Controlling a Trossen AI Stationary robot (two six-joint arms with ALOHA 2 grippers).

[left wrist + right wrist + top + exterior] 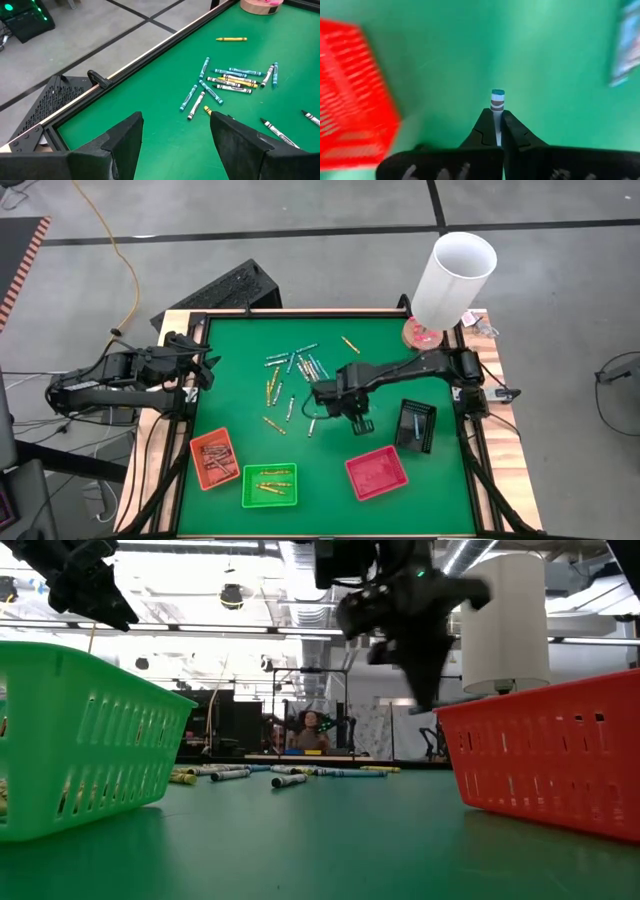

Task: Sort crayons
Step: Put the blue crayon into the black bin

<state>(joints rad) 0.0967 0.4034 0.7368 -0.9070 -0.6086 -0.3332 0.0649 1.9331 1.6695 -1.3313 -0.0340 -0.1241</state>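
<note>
Green tray (269, 485) nearest camera in low view, yellow crayons inside. Left of green tray: orange tray (214, 459) with reddish-brown crayons. Left gripper (207, 364) beyond orange tray at mat's left edge, fingers wide, holding nothing. Loose crayons (292, 375) scattered beyond green tray. Right of green tray: red tray (377, 473); right gripper (497, 131) above mat beside red tray, clamped on light blue crayon (497, 102). Black tray (415, 426) farther right.
</note>
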